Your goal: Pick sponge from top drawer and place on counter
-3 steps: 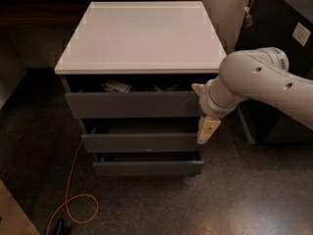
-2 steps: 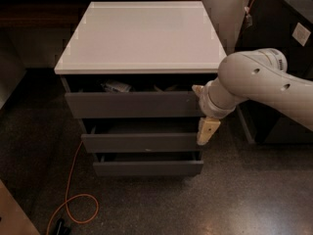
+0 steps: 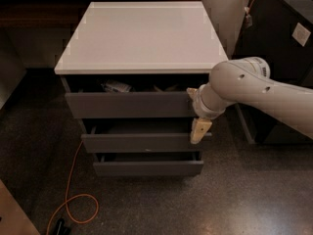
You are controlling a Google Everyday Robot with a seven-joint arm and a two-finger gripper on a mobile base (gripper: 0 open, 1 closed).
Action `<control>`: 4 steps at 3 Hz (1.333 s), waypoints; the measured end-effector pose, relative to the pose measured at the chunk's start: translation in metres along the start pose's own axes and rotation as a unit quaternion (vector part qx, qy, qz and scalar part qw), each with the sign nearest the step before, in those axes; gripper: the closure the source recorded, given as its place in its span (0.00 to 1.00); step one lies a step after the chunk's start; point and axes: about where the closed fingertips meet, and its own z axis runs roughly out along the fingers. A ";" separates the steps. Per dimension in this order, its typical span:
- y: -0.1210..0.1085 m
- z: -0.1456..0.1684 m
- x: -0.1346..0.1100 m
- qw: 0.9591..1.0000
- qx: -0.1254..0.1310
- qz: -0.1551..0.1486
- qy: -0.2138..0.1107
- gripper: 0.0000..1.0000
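Note:
The top drawer (image 3: 129, 104) of the grey cabinet stands a little open under the white counter (image 3: 142, 33). In its dark gap I see a clear plastic bottle (image 3: 116, 86) at the left and a pale shape (image 3: 164, 88) further right. The sponge is hidden from view. My gripper (image 3: 200, 130) hangs pointing down at the cabinet's right front corner, in front of the right end of the top drawer, level with its front. My white arm (image 3: 254, 89) reaches in from the right.
The bottom drawer (image 3: 146, 167) is also slightly pulled out. An orange cable (image 3: 73, 199) loops on the speckled floor at the lower left. A dark cabinet (image 3: 283, 38) stands to the right, close behind my arm.

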 end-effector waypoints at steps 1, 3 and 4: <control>-0.017 0.022 0.001 1.000 0.006 -0.005 0.000 0.00; -0.049 0.064 0.008 1.000 -0.001 0.002 -0.007 0.00; -0.065 0.080 0.012 1.000 -0.006 0.012 -0.011 0.00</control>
